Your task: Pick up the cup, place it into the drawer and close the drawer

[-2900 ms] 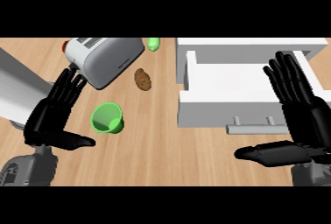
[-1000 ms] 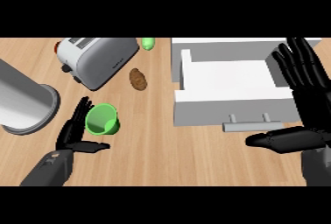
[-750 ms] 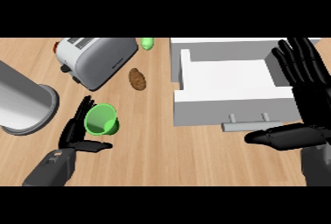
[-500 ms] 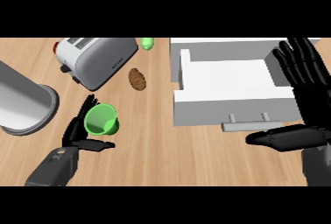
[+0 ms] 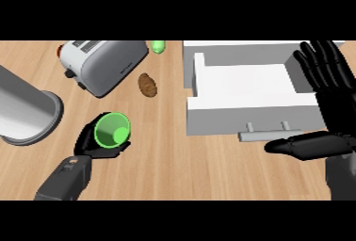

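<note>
My left hand (image 5: 97,143) wraps green cup (image 5: 112,130) near counter's front-left. Right hand (image 5: 327,94) flat open by open drawer (image 5: 243,87). Lift, drop-in, closing all left.

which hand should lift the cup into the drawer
Left. The left hand is already curled round the green cup, while the right hand rests open beside the open drawer, far from the cup.

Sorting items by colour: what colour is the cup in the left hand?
Bright green cup, seen in the head view, with the black left hand curled round it.
</note>
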